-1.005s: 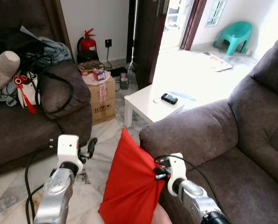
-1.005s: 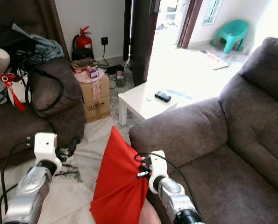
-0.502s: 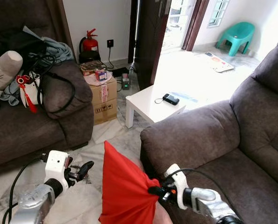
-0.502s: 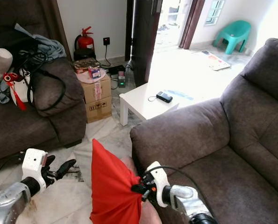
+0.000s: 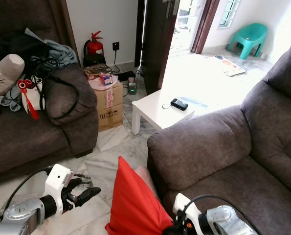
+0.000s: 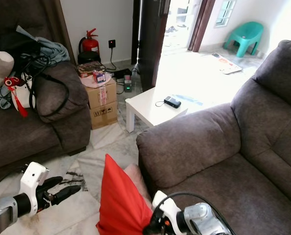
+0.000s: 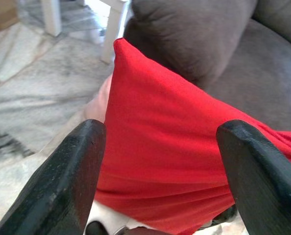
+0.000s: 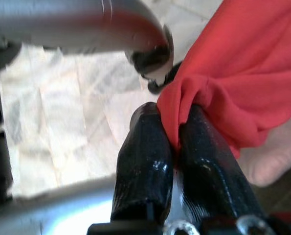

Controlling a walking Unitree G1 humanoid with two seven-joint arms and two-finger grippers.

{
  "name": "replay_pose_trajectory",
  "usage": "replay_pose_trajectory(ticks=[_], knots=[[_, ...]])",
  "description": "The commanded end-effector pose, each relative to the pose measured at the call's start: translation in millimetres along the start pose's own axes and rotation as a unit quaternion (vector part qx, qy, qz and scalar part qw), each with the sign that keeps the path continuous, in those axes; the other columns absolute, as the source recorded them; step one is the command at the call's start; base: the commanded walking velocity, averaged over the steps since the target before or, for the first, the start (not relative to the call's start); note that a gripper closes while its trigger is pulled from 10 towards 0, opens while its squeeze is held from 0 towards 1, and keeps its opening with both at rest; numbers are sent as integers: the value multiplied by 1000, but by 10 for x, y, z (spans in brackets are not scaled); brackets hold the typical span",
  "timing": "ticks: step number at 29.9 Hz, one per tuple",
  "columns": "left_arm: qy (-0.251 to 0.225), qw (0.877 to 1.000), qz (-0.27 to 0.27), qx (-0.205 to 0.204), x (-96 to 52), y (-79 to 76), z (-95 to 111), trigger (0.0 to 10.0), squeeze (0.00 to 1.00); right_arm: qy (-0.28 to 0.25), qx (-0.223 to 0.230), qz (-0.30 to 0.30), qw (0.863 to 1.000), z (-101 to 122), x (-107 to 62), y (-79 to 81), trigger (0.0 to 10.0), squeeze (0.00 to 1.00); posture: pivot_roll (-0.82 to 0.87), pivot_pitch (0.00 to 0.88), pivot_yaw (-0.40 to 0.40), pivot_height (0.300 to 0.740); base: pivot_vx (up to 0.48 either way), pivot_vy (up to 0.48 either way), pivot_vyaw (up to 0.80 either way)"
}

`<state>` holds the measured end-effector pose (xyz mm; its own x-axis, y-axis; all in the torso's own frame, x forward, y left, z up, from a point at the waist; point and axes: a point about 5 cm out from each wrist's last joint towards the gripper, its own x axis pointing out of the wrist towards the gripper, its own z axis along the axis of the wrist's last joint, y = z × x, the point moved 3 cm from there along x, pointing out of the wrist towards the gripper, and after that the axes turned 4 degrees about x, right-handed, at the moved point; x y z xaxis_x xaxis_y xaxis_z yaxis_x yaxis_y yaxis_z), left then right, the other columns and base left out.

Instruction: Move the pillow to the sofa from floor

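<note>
Living room with a marble floor, bright doorway at the back with a teal chair out past it. Grey sofa on the right, second dark sofa on the left piled with clothes and cables. Between them: a small white surface with a dark gadget on top, a cardboard box, and a red fire extinguisher by the wall.

Red pillow held up off the floor by the right gripper, right up against the front of the grey sofa's armrest, not yet on the seat. Something pale pink peeking out behind it, can't tell what.

Right gripper down low at the pillow's lower corner, fingers pinched tight on a bunched fold of red fabric. Left gripper just to the left of the pillow, low over the floor, fingers spread wide, aimed at the pillow's face but holding nothing.
</note>
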<state>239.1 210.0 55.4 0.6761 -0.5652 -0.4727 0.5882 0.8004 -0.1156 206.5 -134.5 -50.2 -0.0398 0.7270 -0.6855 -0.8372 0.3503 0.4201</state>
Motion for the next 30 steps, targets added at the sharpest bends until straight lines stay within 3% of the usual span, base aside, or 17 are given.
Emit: replay_pose_trajectory(ticks=[1, 4, 7, 10, 11, 14, 15, 17, 18, 19, 20, 22, 26, 30], knots=[[7, 1000, -24, -5, 23, -84, -9, 10000, 0, 15, -34, 14, 999, 28, -63, 2, 10000, 0, 198, 0, -113, 740, 0, 0, 0], [23, 998, -52, -10, 11, -148, -51, 10000, 0, 17, -36, 27, 999, 35, -75, 36, 10000, 0, 199, 0, -114, 740, 0, 0, 0], [37, 999, -39, 0, -25, -79, -86, 10000, 0, 56, -54, 23, 997, -58, -87, 36, 10000, 0, 200, 0, -115, 740, 0, 0, 0], [52, 997, 42, 22, -39, 175, -150, 10000, 0, 94, -75, -1, 993, -137, -113, -9, 10000, 0, 202, 0, -113, 740, 0, 0, 0], [32, 993, 111, 22, -22, 323, -113, 10000, 0, 76, -71, -17, 994, -91, -99, -40, 10000, 0, 202, 0, -113, 740, 0, 0, 0], [-7, 977, 214, 16, -17, 534, -26, 10000, 0, 55, -64, -63, 994, -24, -90, -136, 10000, 0, 198, 0, -114, 740, 0, 0, 0], [-39, 958, 285, -16, -42, 674, 23, 10000, 0, 48, -70, -99, 991, 14, -101, -213, 10000, 0, 197, 0, -117, 740, 0, 0, 0], [-46, 952, 300, -29, -50, 704, 28, 10000, 0, 47, -74, -106, 991, 23, -105, -227, 10000, 0, 197, 0, -117, 740, 0, 0, 0], [-75, 936, 338, -62, -73, 772, 61, 10000, 0, 39, -68, -106, 991, 33, -105, -222, 10000, 0, 193, 0, -116, 740, 0, 0, 0], [-88, 929, 349, -81, -72, 787, 66, 10000, 0, 35, -64, -96, 993, 32, -99, -197, 10000, 0, 191, 0, -117, 740, 0, 0, 0], [-96, 925, 355, -93, -69, 794, 67, 10000, 0, 32, -61, -89, 994, 30, -95, -179, 10000, 0, 191, 0, -117, 740, 0, 0, 0], [-147, 908, 355, -169, 12, 793, 87, 10000, 0, 24, -59, -45, 997, 27, -79, -51, 10000, 0, 188, 0, -118, 740, 0, 0, 0], [-169, 891, 362, -214, 59, 814, 85, 10000, 0, 26, -66, -20, 997, -8, -86, 13, 10000, 0, 184, 0, -117, 740, 0, 0, 0], [-192, 868, 376, -261, 75, 902, 81, 10000, 0, 37, -97, 40, 994, -82, -173, 174, 10000, 0, 174, 0, -119, 740, 0, 0, 0]])
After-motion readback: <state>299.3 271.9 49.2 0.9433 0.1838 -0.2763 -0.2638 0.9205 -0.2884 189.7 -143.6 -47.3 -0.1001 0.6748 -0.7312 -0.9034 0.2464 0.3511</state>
